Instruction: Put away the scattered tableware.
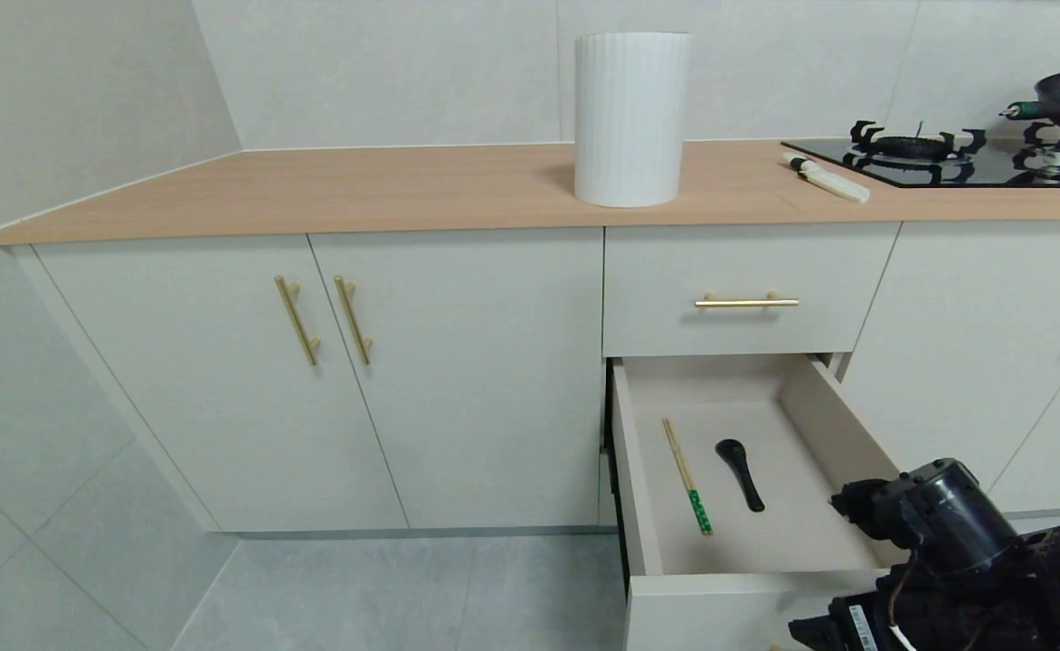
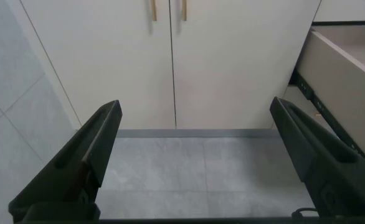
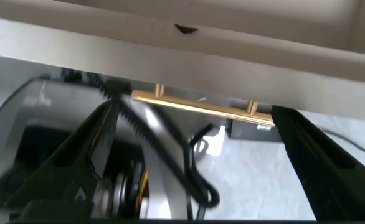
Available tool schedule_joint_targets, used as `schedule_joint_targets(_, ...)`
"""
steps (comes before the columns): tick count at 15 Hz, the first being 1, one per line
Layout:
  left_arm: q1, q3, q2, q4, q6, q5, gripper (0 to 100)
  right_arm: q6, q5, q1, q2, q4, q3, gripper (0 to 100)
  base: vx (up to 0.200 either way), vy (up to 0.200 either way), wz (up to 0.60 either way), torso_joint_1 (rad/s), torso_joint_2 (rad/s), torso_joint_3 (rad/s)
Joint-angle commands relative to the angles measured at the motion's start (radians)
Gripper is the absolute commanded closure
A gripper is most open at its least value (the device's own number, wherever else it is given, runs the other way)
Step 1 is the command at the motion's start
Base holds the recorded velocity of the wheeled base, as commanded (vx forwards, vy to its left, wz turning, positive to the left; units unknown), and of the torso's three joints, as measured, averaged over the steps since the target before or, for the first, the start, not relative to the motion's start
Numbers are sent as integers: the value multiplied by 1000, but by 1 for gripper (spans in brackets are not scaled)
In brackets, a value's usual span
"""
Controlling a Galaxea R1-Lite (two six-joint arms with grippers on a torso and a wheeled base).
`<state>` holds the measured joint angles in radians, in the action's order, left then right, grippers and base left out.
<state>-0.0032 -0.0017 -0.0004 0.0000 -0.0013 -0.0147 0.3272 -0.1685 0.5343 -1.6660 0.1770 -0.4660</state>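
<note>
The desk [image 1: 358,185] runs above the open drawer [image 1: 631,479], which I judge stands pulled out to take tableware. A white ribbed canister [image 1: 629,117] stands above the drawer. My right claw [image 3: 195,124] is at the drawer's front, released, fingers spread either side of its gold handle [image 3: 201,107]. My left claw [image 2: 195,118], released and empty, hangs left of the drawer. A knife [image 1: 827,178] lies unstowed above it. Chopsticks [image 1: 686,476] and a black spoon [image 1: 740,472] lie inside.

Pale grey tiled wall [image 1: 385,72] across the top, same tile down the left edge. Wood-tone countertop [image 1: 358,190] runs mid-frame, gas hob [image 1: 946,158] upper right. Below it, off-white cabinet doors [image 1: 222,380] with brass bar handles [image 1: 297,321]. Open drawer [image 1: 631,461] lower right. Grey tile floor [image 1: 358,597] along the bottom.
</note>
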Motion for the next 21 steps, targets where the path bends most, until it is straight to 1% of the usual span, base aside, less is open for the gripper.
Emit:
schedule_joint_targets(1, 0, 0, 0, 0, 0, -1, 0, 1, -16, 1, -61, 21, -17, 0, 0, 0, 0, 0, 0, 0)
schedule_joint_targets(4, 0, 0, 0, 0, 0, 1, 0, 1, -60, -19, -121, 29, -99, 0, 0, 0, 0, 0, 0, 0)
schedule_joint_targets(9, 0, 0, 0, 0, 0, -1, 0, -4, -68, -71, -199, 29, -237, 0, 0, 0, 0, 0, 0, 0)
schedule_joint_targets(15, 0, 0, 0, 0, 0, -1, 0, -10, -68, -168, -385, 27, -488, 0, 0, 0, 0, 0, 0, 0)
schedule_joint_targets(17, 0, 0, 0, 0, 0, -1, 0, -37, -66, -203, -448, 27, -585, 0, 0, 0, 0, 0, 0, 0)
schedule_joint_targets(21, 0, 0, 0, 0, 0, -1, 0, -60, -68, -223, -543, 25, -749, 0, 0, 0, 0, 0, 0, 0)
